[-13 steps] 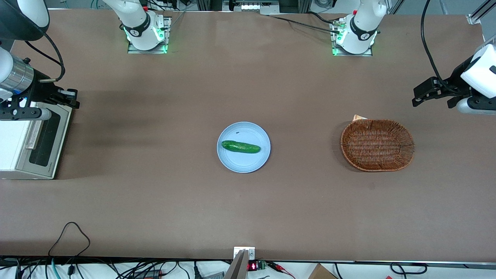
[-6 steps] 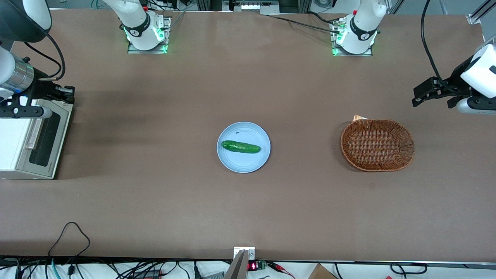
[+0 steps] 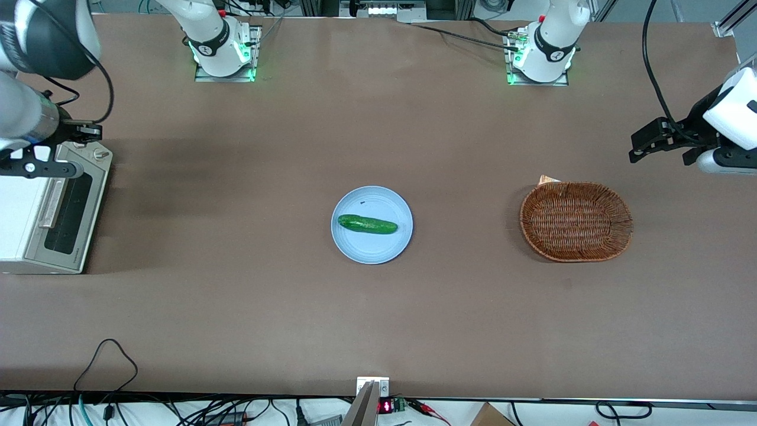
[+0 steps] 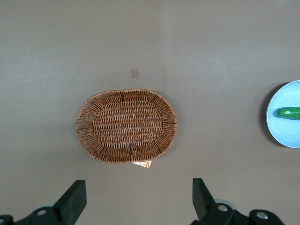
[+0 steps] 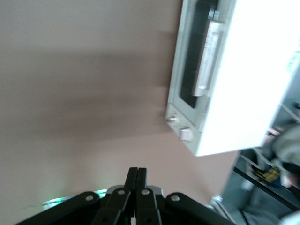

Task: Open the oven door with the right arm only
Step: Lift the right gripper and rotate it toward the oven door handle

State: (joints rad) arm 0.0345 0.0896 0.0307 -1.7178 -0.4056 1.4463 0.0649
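The cream-white oven (image 3: 23, 219) stands at the working arm's end of the table. Its oven door (image 3: 70, 218), silver-framed with dark glass and a bar handle (image 3: 52, 204), lies flat against the oven's front. The right arm's gripper (image 3: 93, 131) is shut and empty. It hovers above the oven's knob end, where one knob (image 3: 102, 154) shows, farther from the front camera than the handle. In the right wrist view the shut gripper (image 5: 138, 171) points at bare table beside the oven (image 5: 243, 84). That view also shows the door (image 5: 190, 61), the handle (image 5: 209, 56) and the two knobs (image 5: 186, 134).
A blue plate (image 3: 387, 248) with a cucumber (image 3: 366, 224) sits mid-table. A wicker basket (image 3: 576, 221) lies toward the parked arm's end and also shows in the left wrist view (image 4: 125, 125). Cables (image 3: 106, 355) hang at the table edge nearest the front camera.
The gripper has drawn away from the front camera and off the oven's knob end, uncovering a knob. The oven door has not moved.
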